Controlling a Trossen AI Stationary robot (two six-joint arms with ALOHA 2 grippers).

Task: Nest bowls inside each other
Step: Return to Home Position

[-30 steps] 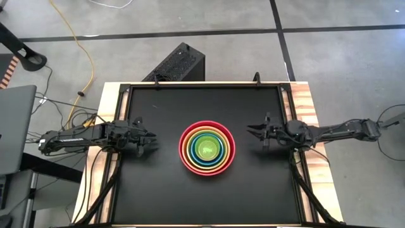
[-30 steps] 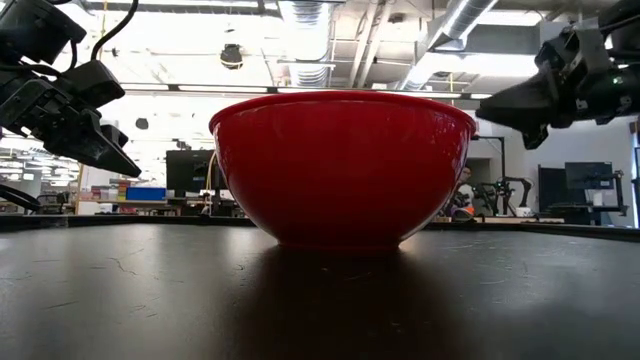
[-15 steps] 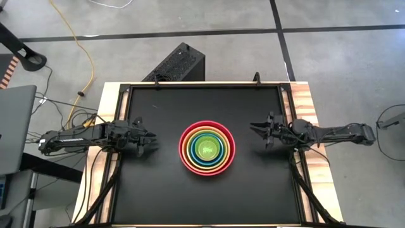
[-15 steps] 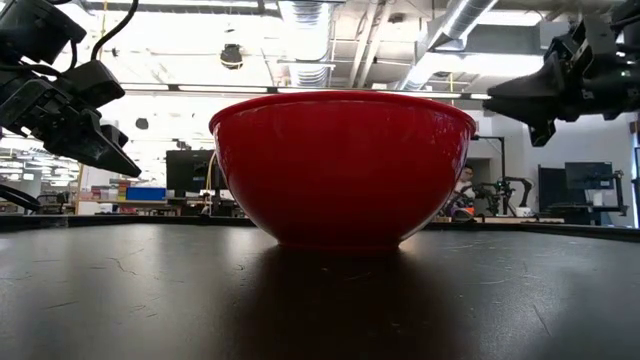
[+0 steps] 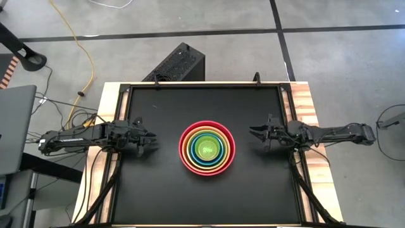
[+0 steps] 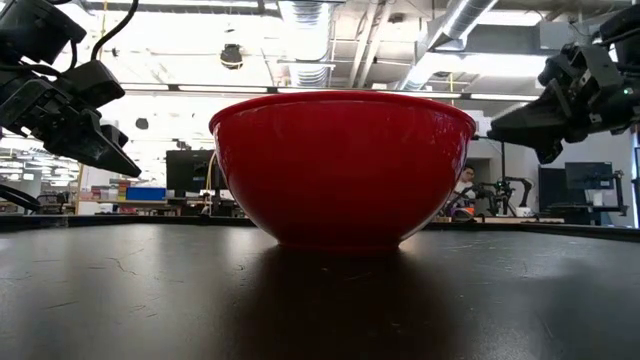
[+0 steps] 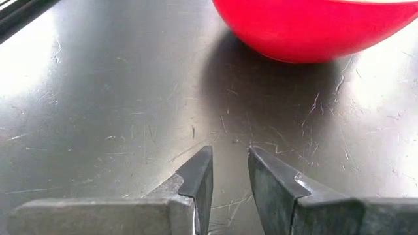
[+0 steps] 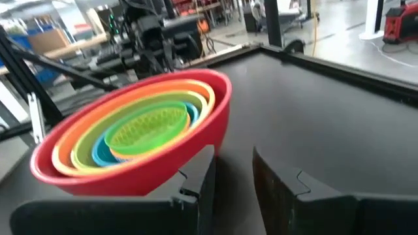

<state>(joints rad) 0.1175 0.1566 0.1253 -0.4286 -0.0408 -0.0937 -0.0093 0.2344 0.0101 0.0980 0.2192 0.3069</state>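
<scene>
Several round bowls sit nested in one stack (image 5: 207,147) at the middle of the black table, the large red one (image 6: 342,165) outermost and resting on its base. Inside it show orange, lime green, teal and pale yellow rims, with a small bright green bowl (image 8: 147,128) at the centre. My left gripper (image 5: 154,139) hovers open to the left of the stack, above the table, its fingers (image 7: 230,160) pointing at the red bowl (image 7: 313,26). My right gripper (image 5: 253,132) hovers open to the right of the stack (image 8: 140,130), apart from it.
Light wooden strips (image 5: 304,101) run along the table's left and right sides under the arm bases. A black box (image 5: 180,63) stands on the floor beyond the far edge. A person (image 6: 462,195) sits far back in the room.
My right arm has stretched out lower, and its gripper has drawn slightly back from the bowls toward the table's right edge, rising and then sinking a little. The gap between its fingers looks the same. The bowls have kept still.
</scene>
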